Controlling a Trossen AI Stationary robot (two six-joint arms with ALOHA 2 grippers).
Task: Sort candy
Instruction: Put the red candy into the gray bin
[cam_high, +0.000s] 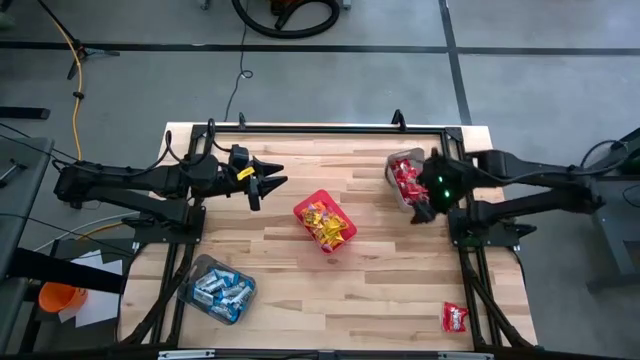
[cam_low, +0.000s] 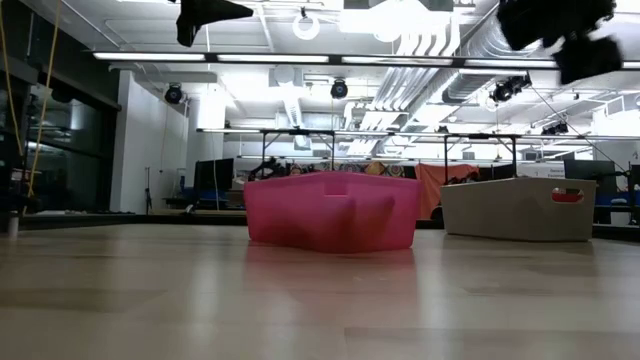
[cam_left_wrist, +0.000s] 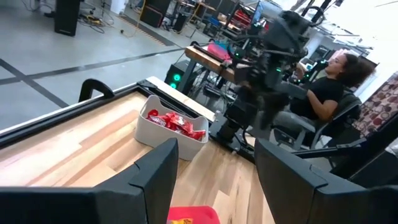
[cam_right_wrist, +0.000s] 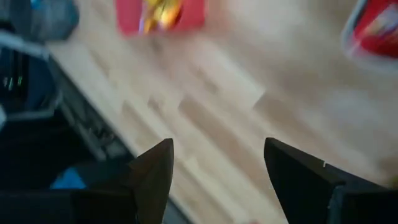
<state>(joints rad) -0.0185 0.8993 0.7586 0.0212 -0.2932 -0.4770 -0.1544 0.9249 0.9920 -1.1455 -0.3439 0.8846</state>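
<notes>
The candy is sorted by kind. Red packets (cam_high: 405, 180) fill a grey tub (cam_high: 392, 160) at the far right, yellow ones (cam_high: 328, 225) lie in the red square bin (cam_high: 312, 203) mid-table, and blue-and-white ones (cam_high: 220, 290) fill a clear tub (cam_high: 196, 268) at the near left. One red packet (cam_high: 455, 318) lies flat on the table near the right front corner. My right gripper (cam_high: 425, 208) hangs open beside the grey tub's near side, with nothing between its fingers (cam_right_wrist: 214, 180). My left gripper (cam_high: 268, 181) waits open above the table's far left, pointing toward the right (cam_left_wrist: 214, 180).
Bare wood lies between the three containers and along the near edge. A black rail (cam_high: 320, 127) runs along the table's far edge. A person (cam_left_wrist: 333, 87) sits beyond the table's right end, behind the right arm's base.
</notes>
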